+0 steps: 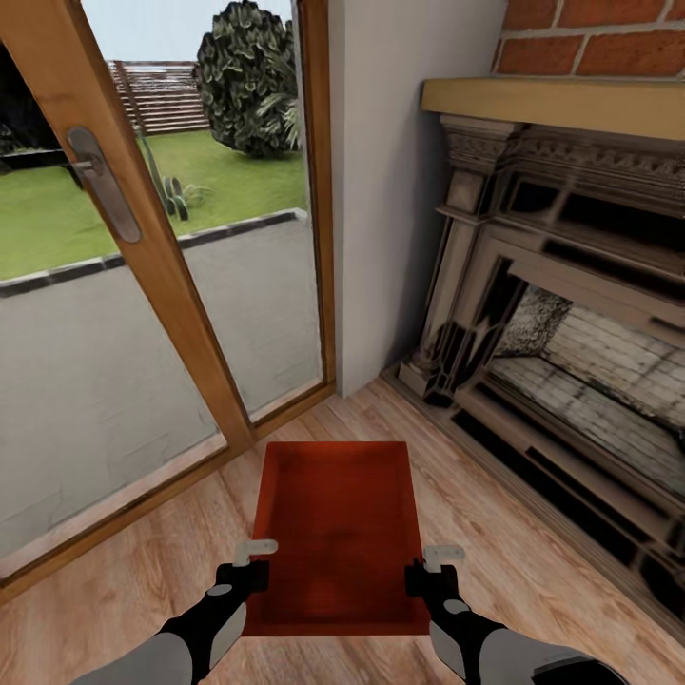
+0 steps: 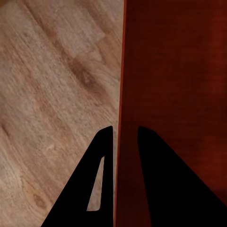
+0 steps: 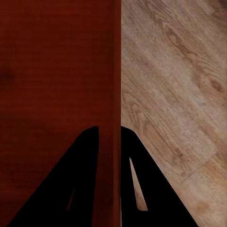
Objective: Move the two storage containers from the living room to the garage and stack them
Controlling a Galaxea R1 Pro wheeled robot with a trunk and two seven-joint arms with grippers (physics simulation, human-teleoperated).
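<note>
One red-orange open-top storage container [image 1: 338, 528] lies lengthwise in front of me over the living room's wood-plank floor [image 1: 114, 590]. My left gripper [image 1: 249, 574] is shut on its left long wall, and in the left wrist view its fingers [image 2: 101, 158] straddle that wall of the container [image 2: 175, 94]. My right gripper [image 1: 425, 574] is shut on the right long wall; the right wrist view shows its fingers [image 3: 130, 151] clamped over the rim of the container [image 3: 56, 85]. Whether the container touches the planks I cannot tell. The garage is out of view.
A wood-framed glass door [image 1: 171, 276] with a metal handle [image 1: 105, 185] stands ahead on the left, with lawn and paving outside. A white wall section [image 1: 390, 190] is straight ahead. The brick fireplace [image 1: 571, 314] with its pale mantel [image 1: 561, 105] runs along the right.
</note>
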